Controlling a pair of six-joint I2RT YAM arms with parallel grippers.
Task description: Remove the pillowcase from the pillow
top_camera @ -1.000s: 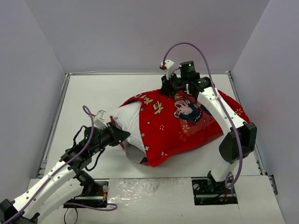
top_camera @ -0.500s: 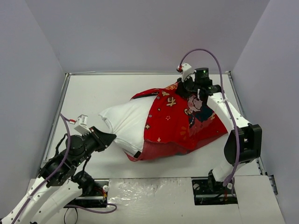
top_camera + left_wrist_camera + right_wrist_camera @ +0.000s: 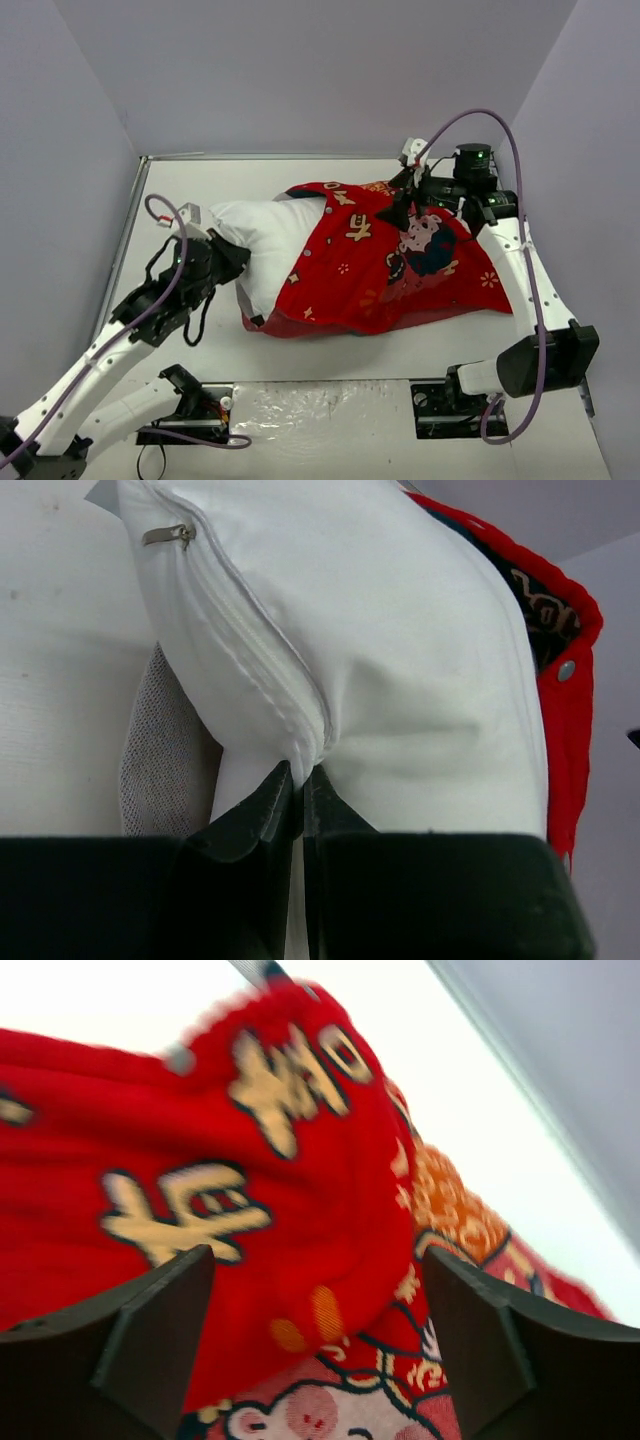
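The pillow (image 3: pixel 400 660) seam is pinched in the left gripper (image 3: pixel 300 775) jaws as an anchor — the right gripper (image 3: pixel 315 1260) jaws are held spread over the pillowcase (image 3: pixel 400 270), presumably for a pull-off grip.

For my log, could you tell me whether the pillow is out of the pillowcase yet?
Partly out: one end of the pillow shows bare white; the rest lies inside the pillowcase.

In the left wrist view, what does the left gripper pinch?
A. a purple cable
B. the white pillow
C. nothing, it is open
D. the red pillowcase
B: the left gripper is shut on a fold of the white pillow, while the red pillowcase lies beyond it, out of the fingers.
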